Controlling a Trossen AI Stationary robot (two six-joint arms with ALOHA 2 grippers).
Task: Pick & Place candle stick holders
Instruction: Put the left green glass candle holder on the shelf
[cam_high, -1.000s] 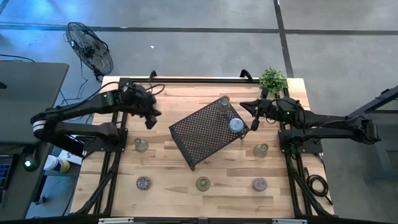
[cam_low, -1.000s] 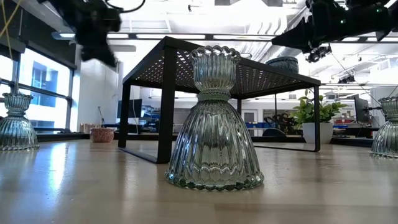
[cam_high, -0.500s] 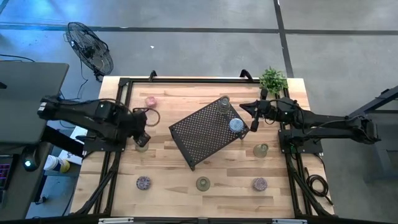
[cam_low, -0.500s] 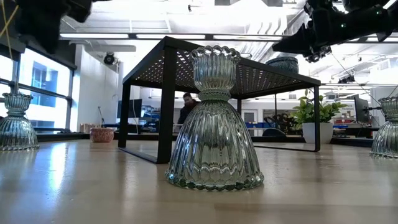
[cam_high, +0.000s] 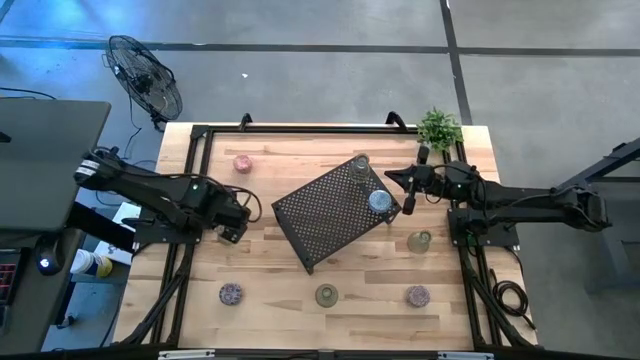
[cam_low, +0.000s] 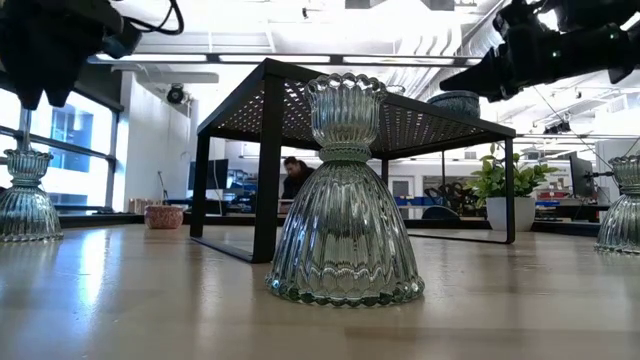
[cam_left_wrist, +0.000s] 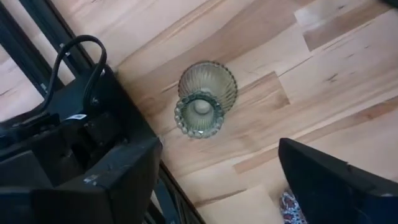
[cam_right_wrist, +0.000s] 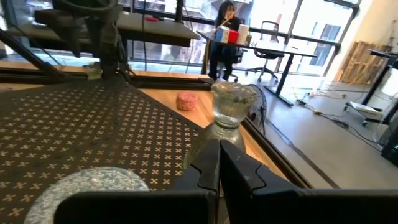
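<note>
Below my left gripper (cam_left_wrist: 217, 152), which is open and points down, a clear-greenish candle stick holder (cam_left_wrist: 202, 102) stands on its wide base at the table's left; the fingers hang above it on either side without touching. My right gripper (cam_high: 407, 195) is shut and level over the right corner of the black mesh tray (cam_high: 320, 215). On the tray stand a blue-topped holder (cam_high: 379, 201) and a clear one (cam_high: 360, 165). A pink holder (cam_high: 242, 163) sits on the table at the far left. More holders stand along the near edge.
Near the front edge stand a mottled holder (cam_high: 231, 293), a clear one (cam_high: 326, 295) and another mottled one (cam_high: 417, 295); a clear holder (cam_high: 419, 241) stands right of the tray. A small green potted plant (cam_high: 438, 127) sits in the far right corner. A black frame rail (cam_high: 200, 135) borders the table.
My left gripper has swung from beside the pink holder toward the table's near edge and tipped over to point down above the clear holder at the left. My right gripper has sunk slightly over the tray. No holder has moved.
</note>
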